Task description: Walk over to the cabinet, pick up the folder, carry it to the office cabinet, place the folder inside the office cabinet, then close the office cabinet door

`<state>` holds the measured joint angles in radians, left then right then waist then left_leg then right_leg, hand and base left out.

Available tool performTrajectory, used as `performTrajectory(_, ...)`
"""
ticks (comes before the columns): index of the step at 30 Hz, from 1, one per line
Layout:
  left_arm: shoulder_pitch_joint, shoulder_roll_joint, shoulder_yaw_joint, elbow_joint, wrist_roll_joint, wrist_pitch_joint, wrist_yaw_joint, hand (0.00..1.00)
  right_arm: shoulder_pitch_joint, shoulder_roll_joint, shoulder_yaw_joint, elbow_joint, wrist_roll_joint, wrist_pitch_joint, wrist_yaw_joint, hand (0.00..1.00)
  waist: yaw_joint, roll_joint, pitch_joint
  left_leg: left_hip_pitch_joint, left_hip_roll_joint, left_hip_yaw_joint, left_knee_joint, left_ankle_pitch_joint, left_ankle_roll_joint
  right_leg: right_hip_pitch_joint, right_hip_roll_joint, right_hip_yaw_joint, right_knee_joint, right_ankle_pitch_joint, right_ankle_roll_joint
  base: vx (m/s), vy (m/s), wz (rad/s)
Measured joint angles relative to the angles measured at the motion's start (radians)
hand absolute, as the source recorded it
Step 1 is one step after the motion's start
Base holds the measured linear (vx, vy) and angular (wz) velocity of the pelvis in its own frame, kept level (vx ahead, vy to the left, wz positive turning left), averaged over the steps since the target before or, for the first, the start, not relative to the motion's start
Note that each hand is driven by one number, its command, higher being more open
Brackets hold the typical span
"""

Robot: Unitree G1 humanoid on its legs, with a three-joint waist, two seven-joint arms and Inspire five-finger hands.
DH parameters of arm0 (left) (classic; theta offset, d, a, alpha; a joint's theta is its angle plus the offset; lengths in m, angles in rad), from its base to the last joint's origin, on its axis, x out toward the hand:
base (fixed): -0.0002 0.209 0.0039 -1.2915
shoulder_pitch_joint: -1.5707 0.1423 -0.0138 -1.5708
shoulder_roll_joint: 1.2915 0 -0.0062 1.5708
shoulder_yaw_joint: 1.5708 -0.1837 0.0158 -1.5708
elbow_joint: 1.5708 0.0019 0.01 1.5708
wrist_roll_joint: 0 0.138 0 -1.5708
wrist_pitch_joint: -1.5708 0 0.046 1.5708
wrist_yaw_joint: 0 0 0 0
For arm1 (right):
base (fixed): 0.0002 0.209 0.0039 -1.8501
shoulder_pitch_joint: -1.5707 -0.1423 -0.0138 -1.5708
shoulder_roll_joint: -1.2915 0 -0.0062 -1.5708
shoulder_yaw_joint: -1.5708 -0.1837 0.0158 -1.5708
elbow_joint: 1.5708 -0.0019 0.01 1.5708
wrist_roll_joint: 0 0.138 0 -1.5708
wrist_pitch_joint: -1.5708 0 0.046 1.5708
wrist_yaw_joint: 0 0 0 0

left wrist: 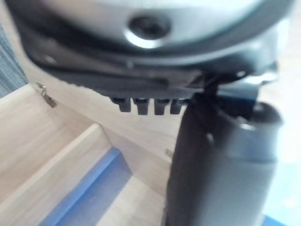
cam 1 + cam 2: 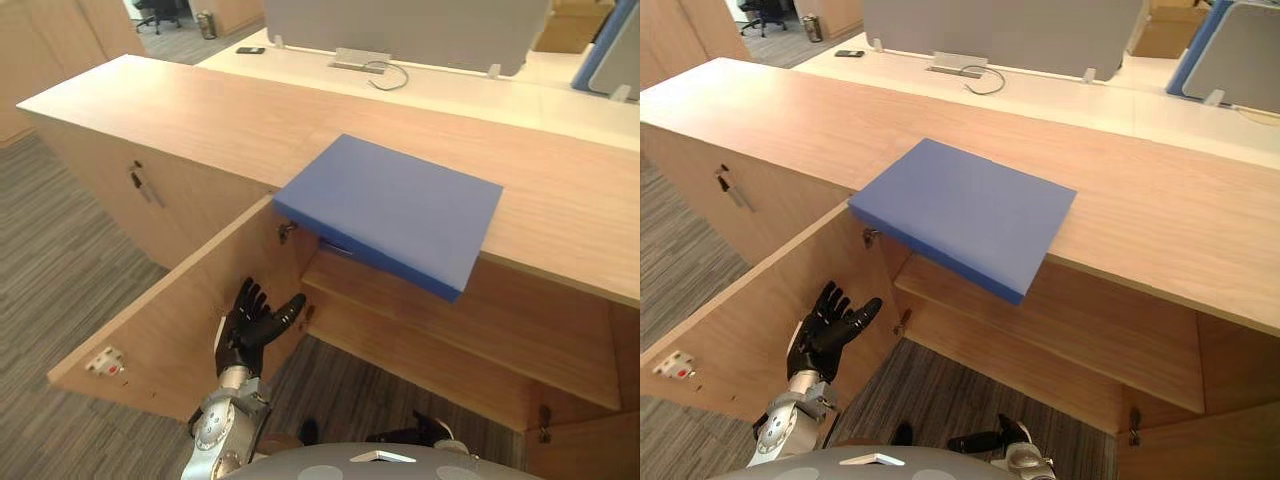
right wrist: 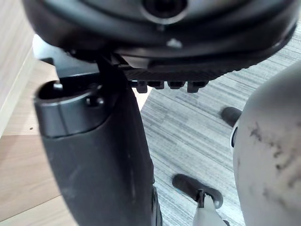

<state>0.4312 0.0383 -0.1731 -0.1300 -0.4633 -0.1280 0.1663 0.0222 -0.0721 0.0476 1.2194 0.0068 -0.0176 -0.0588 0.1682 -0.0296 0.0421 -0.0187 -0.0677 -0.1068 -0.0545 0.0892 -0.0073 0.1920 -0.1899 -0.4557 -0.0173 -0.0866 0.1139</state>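
The blue folder (image 2: 395, 210) lies flat on the wooden office cabinet's top (image 2: 180, 110), its front corner jutting over the edge above the open compartment. The cabinet door (image 2: 170, 310) stands swung wide toward me, and a wooden shelf (image 2: 450, 320) shows inside. My left hand (image 2: 255, 322) is open with fingers spread, low down beside the door's inner face and well below the folder. In the left wrist view the folder's blue edge (image 1: 89, 188) shows past the thumb (image 1: 221, 165). My right hand (image 2: 985, 440) hangs open low over the carpet, holding nothing.
A closed cabinet door with a metal handle (image 2: 145, 185) is to the left of the open one. Behind the cabinet stands a white desk with a grey divider screen (image 2: 400, 30), a phone (image 2: 250, 49) and a cable. Grey carpet (image 2: 50, 270) covers the floor.
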Motion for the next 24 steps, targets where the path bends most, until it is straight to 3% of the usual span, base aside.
performTrajectory(5,0.000,-0.024,0.001,-0.152,0.229,0.000,0.064,1.00,0.014,0.018,-0.039,-0.003,0.001,-0.009,-0.019,1.00,0.015,-0.017,-0.004,-0.025,-0.003,-0.050,0.024,0.010,-0.003,0.018,0.010,-0.052,0.000,0.000,0.001,-0.02,-0.021,0.28)
performTrajectory(14,-0.004,-0.057,0.076,-0.372,0.665,-0.005,0.217,1.00,0.018,0.029,-0.043,-0.018,-0.002,-0.014,-0.038,1.00,0.024,-0.021,-0.011,-0.044,0.003,-0.090,0.081,-0.011,-0.021,0.039,0.031,-0.095,0.005,-0.006,-0.009,-0.02,-0.022,0.15)
performTrajectory(18,-0.073,0.023,0.063,-0.422,0.852,-0.025,0.297,1.00,0.018,0.030,0.007,-0.018,-0.015,-0.017,-0.038,1.00,0.034,-0.029,-0.016,-0.044,0.017,-0.088,0.086,-0.013,-0.027,0.038,0.045,-0.086,-0.001,-0.015,-0.022,-0.04,-0.030,-0.04)
performTrajectory(24,-0.152,0.142,0.029,-0.466,1.063,-0.051,0.354,1.00,0.007,0.031,0.100,-0.014,-0.039,-0.022,-0.033,1.00,0.018,-0.042,-0.041,-0.043,0.048,-0.044,0.087,-0.013,-0.041,0.018,0.067,-0.024,-0.016,-0.007,-0.031,0.00,-0.037,-0.29)
